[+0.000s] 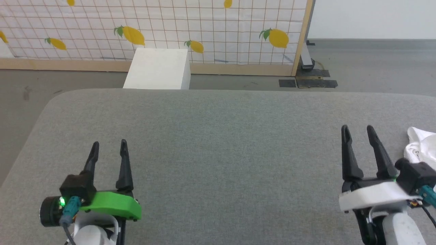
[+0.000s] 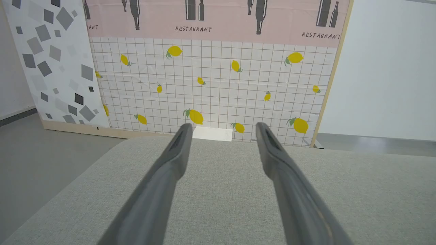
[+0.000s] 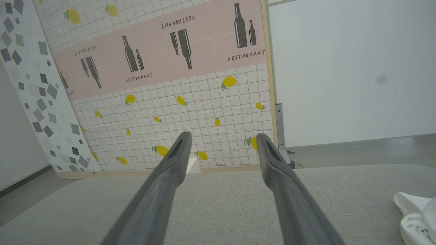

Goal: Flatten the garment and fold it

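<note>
The garment [image 1: 422, 144], a crumpled white cloth, lies bunched at the right edge of the grey padded table [image 1: 221, 143], cut off by the frame. In the right wrist view the garment [image 3: 417, 217] sits at the lower right corner. My right gripper [image 1: 357, 131] stands open just left of it, not touching it, nothing between its fingers; its own wrist view shows the right gripper [image 3: 221, 137] spread over bare fabric. My left gripper [image 1: 109, 144] is open at the lower left, far from the shirt. In its wrist view the left gripper [image 2: 221, 127] points at the far table edge.
A white box [image 1: 158, 68] stands on the floor behind the table's far edge. A lemon-patterned partition [image 1: 170, 30] closes off the back, with a metal foot [image 1: 306, 64] at its right end. The table's left corner is rounded.
</note>
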### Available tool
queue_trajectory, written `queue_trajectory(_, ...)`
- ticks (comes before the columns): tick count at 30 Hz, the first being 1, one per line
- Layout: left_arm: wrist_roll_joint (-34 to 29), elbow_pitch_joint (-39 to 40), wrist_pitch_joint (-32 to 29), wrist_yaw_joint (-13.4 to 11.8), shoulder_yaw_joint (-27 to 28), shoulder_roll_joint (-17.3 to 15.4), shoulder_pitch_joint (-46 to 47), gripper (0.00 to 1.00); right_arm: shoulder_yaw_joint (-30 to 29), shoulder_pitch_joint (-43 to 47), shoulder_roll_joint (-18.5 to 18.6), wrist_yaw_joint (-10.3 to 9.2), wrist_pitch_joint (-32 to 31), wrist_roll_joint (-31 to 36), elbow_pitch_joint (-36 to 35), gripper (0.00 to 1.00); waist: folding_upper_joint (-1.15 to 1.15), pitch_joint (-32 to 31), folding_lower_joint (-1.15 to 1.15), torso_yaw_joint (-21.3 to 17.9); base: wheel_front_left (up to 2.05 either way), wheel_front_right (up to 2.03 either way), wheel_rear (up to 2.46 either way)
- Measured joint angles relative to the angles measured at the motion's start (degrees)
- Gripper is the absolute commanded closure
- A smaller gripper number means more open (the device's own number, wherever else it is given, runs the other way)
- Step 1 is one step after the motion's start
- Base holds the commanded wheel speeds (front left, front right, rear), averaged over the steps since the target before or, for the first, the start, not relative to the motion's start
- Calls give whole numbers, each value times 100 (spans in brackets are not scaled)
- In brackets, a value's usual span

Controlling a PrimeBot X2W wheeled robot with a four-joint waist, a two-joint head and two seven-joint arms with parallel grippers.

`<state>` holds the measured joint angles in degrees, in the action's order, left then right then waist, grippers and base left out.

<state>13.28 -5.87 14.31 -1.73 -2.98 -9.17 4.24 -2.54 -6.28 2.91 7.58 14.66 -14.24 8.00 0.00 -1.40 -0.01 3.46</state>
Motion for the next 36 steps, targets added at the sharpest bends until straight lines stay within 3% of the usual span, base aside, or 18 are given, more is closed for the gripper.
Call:
queue_trajectory(10, -141, -435, 42, -25, -166, 125, -8, 0, -108, 545, 0, 0, 1, 168, -57, 0, 0, 29, 0, -1, 0, 0, 0)
queue_trajectory(25, -174, -961, 43, 176, -233, 244, -68, 0, -18, 629, -1, 0, 1, 104, 194, 0, 0, 106, 0, -59, 0, 0, 0)
queue_trajectory(26, -169, -971, 41, 174, -235, 245, -68, 100, -15, 629, -2, 0, -2, 101, 205, 100, 0, 108, 0, -61, 0, 0, 0)
queue_trajectory(36, -170, -938, -11, 169, -226, 244, -68, 100, -13, 629, 0, 0, -54, 111, 193, 100, 0, 111, 0, -74, 0, 0, 0)
